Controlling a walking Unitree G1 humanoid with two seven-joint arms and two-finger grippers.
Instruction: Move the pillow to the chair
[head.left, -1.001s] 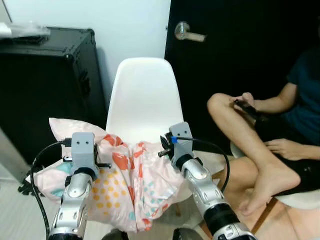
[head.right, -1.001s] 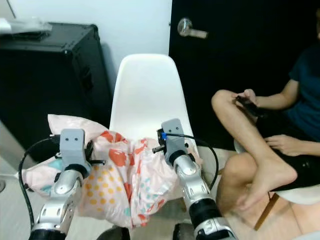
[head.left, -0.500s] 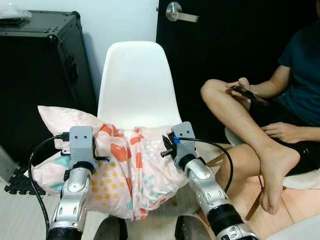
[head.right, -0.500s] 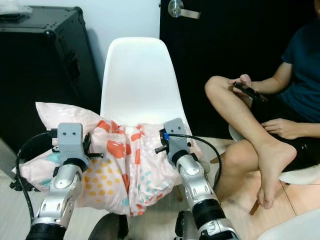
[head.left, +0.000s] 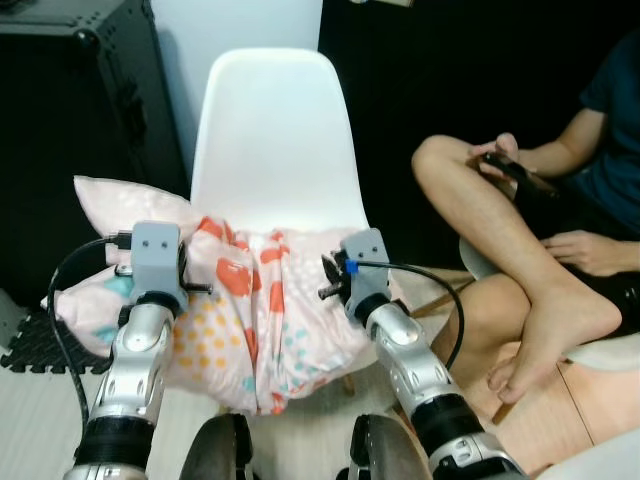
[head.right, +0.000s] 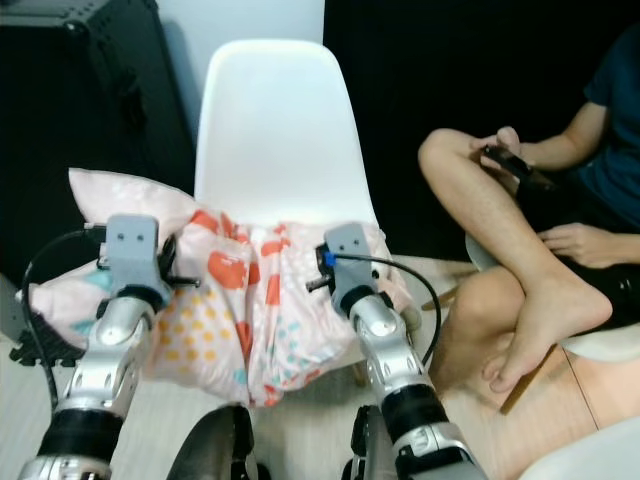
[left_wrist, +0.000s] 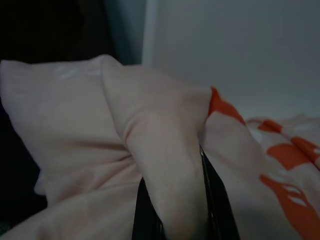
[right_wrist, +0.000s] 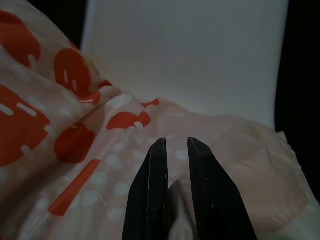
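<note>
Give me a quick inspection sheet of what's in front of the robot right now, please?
Surface: white chair, seat partly covered.
Job's things: patterned pillow held up over the seat by both grippers, one end sticking out to the robot's left.
Clutter: nothing seen.
Grippers: left gripper and right gripper each pinch a fold of pillow fabric.
Cables: black cable loops beside the right wrist.
Surroundings: black case, seated person on the right.

Chair (head.left: 275, 140) seat hidden under pillow (head.left: 262, 310)
</note>
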